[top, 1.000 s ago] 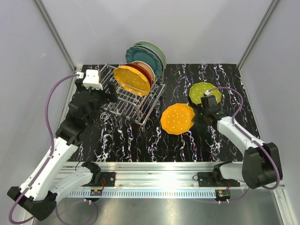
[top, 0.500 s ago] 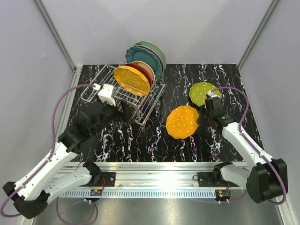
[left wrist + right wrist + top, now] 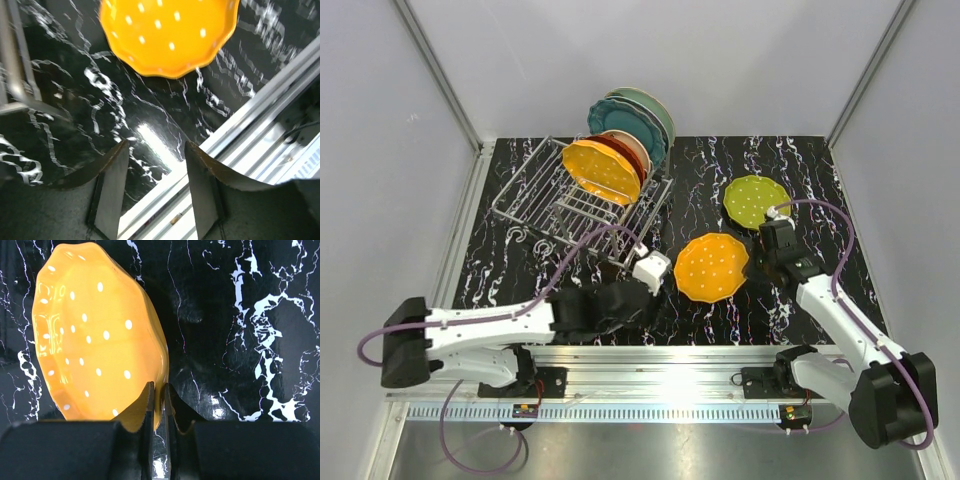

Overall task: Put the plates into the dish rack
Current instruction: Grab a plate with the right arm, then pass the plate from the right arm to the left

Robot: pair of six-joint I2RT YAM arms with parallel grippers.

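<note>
Bright even light; glare on tabletop (image 3: 150, 137); dotted orange plate (image 3: 167, 35) slightly blurred

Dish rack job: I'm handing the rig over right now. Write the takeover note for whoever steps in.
Right claw: shut on the rim of the dotted orange plate, which is held tilted on edge.
Left claw: open, empty, low near the front edge, facing that plate.
Done: several plates stand in the dish rack.
Left: rack the held plate, then the lime plate lying flat at the back right.
</note>
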